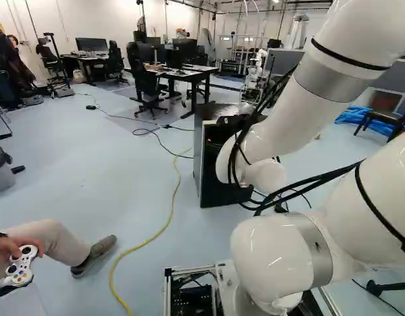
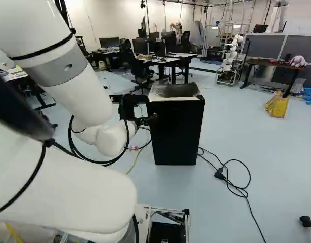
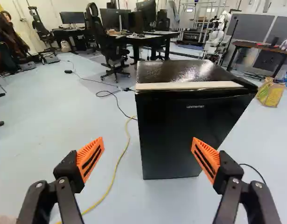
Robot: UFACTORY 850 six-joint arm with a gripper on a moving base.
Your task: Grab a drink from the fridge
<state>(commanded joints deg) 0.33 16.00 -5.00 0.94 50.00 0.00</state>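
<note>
Wrist view: a squat black box-shaped fridge (image 3: 185, 71) stands ahead, its flat black door (image 3: 180, 135) seemingly closed. Opening it looks like the step in hand. The black two-fingered claw (image 3: 148, 142) is spread wide, holding nothing; next it needs to reach the door's edge. The drink shows nowhere, presumably inside. Neither base view shows the ribbed orange pads (image 3: 90, 158) seen here.

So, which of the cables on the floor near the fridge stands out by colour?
The yellow cable, curving over the floor beside the fridge; the other cables there are black.
</note>
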